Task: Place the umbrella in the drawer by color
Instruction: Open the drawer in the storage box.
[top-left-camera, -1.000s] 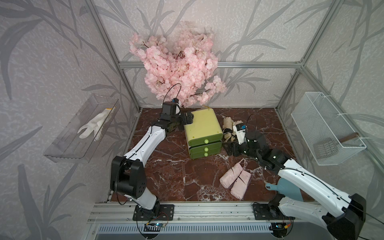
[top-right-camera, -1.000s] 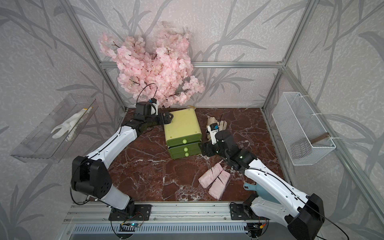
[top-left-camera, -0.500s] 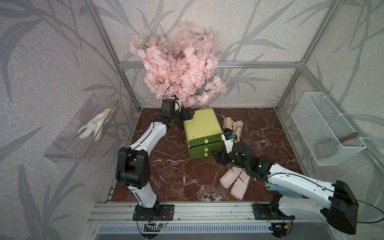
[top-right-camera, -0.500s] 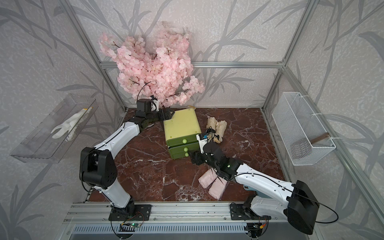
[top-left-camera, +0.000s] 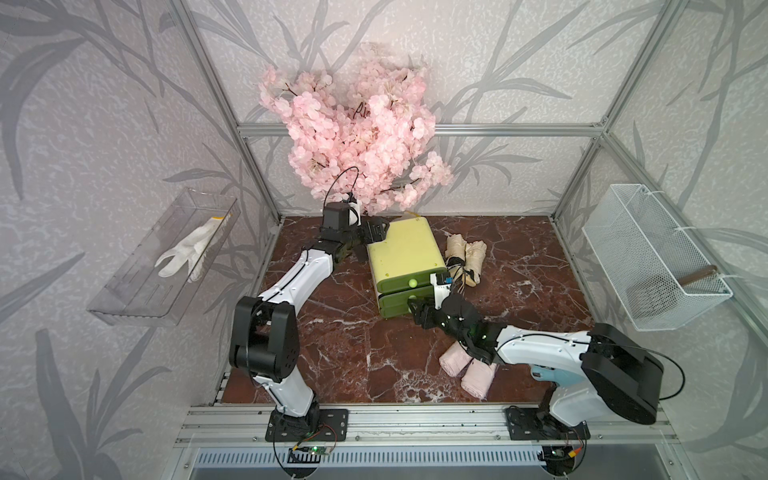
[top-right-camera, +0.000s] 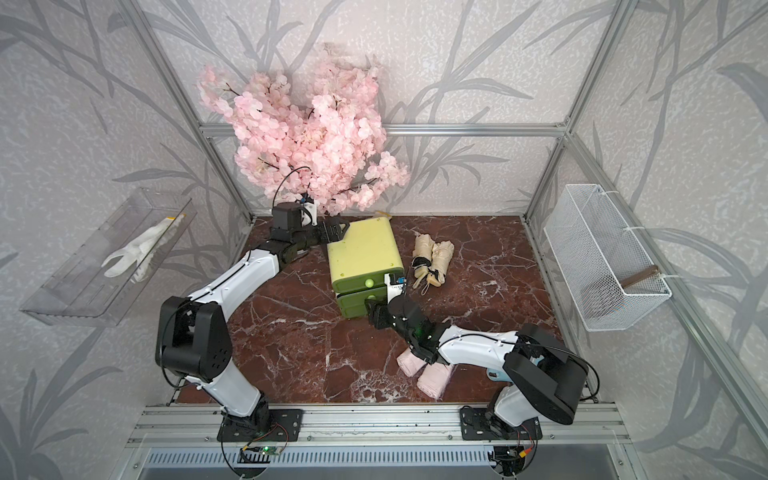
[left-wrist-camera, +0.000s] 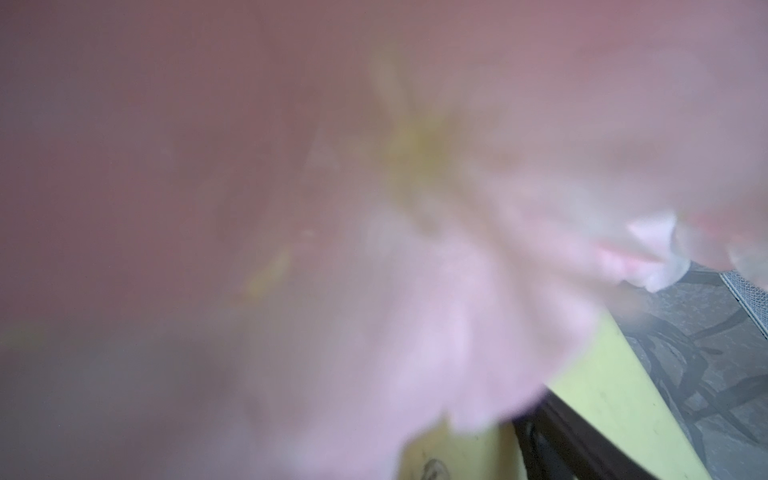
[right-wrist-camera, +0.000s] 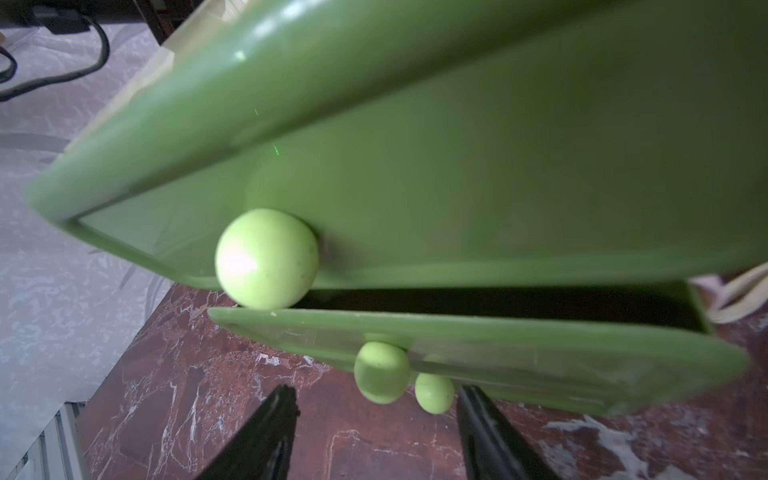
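Observation:
A green drawer chest (top-left-camera: 405, 253) (top-right-camera: 361, 249) stands mid-table. Two folded beige umbrellas (top-left-camera: 465, 255) (top-right-camera: 434, 255) lie just right of it. Two folded pink umbrellas (top-left-camera: 465, 365) (top-right-camera: 424, 372) lie nearer the front, partly under my right arm. My right gripper (top-left-camera: 415, 309) (right-wrist-camera: 376, 399) is open at the chest's front, its black fingers (right-wrist-camera: 270, 432) standing either side of the lower round knobs (right-wrist-camera: 381, 372) without touching them. A dark gap shows above that drawer front. My left gripper (top-left-camera: 376, 235) (top-right-camera: 332, 230) is open at the chest's back left corner. Blurred pink blossom covers most of the left wrist view.
A pink blossom tree (top-left-camera: 357, 137) hangs over the back of the table and my left wrist. A white wire basket (top-left-camera: 648, 257) is fixed on the right wall. A clear tray holding a white glove (top-left-camera: 187, 253) is on the left wall. A light blue object (top-left-camera: 544, 372) lies under my right arm.
My right gripper swung from beside the beige umbrellas down to the chest's lower front, its jaws narrowing. My left gripper shifted slightly along the chest's back corner.

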